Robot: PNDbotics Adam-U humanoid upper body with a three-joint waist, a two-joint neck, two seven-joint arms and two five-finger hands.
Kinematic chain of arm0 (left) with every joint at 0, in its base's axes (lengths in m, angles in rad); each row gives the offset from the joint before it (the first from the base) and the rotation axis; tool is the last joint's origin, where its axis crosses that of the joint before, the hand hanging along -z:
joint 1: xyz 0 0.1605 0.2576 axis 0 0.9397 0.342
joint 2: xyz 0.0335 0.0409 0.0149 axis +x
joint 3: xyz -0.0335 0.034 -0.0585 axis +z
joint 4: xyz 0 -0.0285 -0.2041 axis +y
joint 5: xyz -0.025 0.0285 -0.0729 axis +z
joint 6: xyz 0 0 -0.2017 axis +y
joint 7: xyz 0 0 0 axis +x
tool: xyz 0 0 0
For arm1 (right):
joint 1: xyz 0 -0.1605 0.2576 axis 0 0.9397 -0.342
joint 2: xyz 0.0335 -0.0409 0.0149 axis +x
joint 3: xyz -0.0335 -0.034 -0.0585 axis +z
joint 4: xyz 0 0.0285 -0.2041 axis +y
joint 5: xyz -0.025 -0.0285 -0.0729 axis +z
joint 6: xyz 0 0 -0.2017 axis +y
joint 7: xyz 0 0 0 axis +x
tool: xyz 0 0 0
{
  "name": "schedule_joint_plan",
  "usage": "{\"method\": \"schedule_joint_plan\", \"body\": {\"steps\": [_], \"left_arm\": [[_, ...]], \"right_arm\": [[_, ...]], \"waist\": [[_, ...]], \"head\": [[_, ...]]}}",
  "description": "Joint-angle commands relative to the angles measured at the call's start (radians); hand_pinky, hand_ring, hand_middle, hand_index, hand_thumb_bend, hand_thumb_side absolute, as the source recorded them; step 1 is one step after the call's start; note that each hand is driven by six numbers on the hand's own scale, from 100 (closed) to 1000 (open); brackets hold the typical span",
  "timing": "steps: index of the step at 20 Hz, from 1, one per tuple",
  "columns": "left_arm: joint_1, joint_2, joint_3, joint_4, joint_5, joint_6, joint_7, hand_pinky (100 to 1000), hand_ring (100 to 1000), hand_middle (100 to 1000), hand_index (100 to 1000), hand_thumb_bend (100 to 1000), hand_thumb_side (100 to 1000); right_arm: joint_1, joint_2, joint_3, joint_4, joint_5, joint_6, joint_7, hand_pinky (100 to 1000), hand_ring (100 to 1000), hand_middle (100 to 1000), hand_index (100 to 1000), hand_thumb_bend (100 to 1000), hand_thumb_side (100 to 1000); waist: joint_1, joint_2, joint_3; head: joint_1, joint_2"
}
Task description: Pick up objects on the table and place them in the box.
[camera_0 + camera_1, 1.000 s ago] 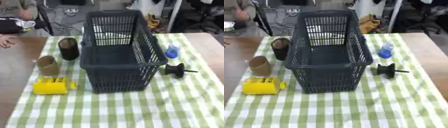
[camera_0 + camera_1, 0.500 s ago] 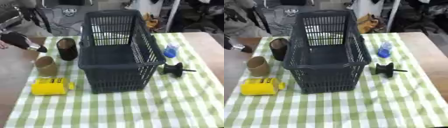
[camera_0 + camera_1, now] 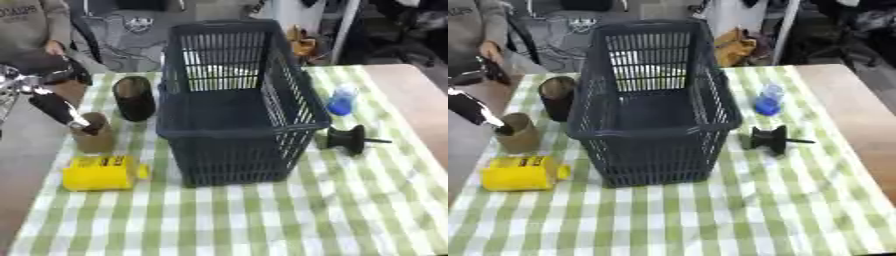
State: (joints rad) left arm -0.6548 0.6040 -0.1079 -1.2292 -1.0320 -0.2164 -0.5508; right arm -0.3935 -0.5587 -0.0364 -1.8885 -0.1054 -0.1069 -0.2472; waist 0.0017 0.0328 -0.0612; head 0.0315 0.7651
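The box (image 3: 241, 120), a dark blue slatted plastic basket, stands upright in the middle of the green-and-white checked cloth (image 3: 262, 220) that covers the table, and nothing can be made out inside it. To its left sit three things in a loose column: a dark cylindrical cup (image 3: 134, 98) nearest the far edge, a tan cardboard tube (image 3: 93, 136) standing on end just in front of it, and a yellow bottle (image 3: 101, 173) lying on its side closest to the near edge. To the basket's right, a small blue bottle (image 3: 341, 100) stands upright, and a black spool-shaped piece with a thin pin (image 3: 350, 140) lies on its side just beside the basket's front right corner. The robot's left hand (image 3: 61, 110) comes in from the left edge, its dark fingers stretched out fairly straight and pointing down towards the tan tube, with only the nearer fingertip reaching the tube's rim; whether it actually presses on the rim I cannot tell, as the hand is blurred. The right hand does not show in either view.
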Motion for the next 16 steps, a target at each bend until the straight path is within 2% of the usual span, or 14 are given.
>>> {"method": "schedule_joint_plan", "body": {"steps": [1, 3, 7, 9, 16], "left_arm": [[-0.027, -0.001, -0.004, 0.047, -0.029, -0.011, 0.053, 814, 805, 750, 829, 1000, 574], [-0.026, -0.018, -0.010, 0.093, -0.030, -0.021, 0.048, 816, 808, 752, 827, 1000, 563], [-0.031, -0.028, -0.020, 0.133, -0.008, -0.058, -0.018, 822, 811, 746, 826, 1000, 551], [-0.032, -0.030, -0.029, 0.140, 0.019, -0.089, -0.086, 829, 813, 737, 823, 1000, 538], [-0.034, -0.017, -0.029, 0.107, 0.101, -0.137, -0.298, 853, 824, 743, 826, 1000, 503]], "right_arm": [[-0.016, -0.018, -0.007, -0.006, -0.001, -0.002, 0.002, 617, 747, 744, 953, 105, 745], [-0.016, -0.018, -0.006, -0.005, -0.002, -0.002, 0.002, 617, 747, 744, 953, 105, 744], [-0.016, -0.018, -0.006, -0.005, -0.001, -0.002, 0.002, 617, 747, 744, 953, 105, 745], [-0.016, -0.017, -0.006, -0.005, -0.001, -0.002, 0.002, 617, 747, 744, 953, 105, 745], [-0.016, -0.019, -0.007, -0.004, -0.001, -0.002, 0.002, 617, 747, 744, 953, 106, 745]], "waist": [[-0.004, -0.005, 0.002], [-0.006, -0.005, 0.003], [-0.006, -0.005, 0.004], [-0.006, -0.005, 0.003], [-0.006, -0.005, 0.003]], "head": [[-0.007, 0.005], [-0.010, 0.005], [-0.013, 0.005], [-0.014, 0.005], [-0.020, 0.005]]}}
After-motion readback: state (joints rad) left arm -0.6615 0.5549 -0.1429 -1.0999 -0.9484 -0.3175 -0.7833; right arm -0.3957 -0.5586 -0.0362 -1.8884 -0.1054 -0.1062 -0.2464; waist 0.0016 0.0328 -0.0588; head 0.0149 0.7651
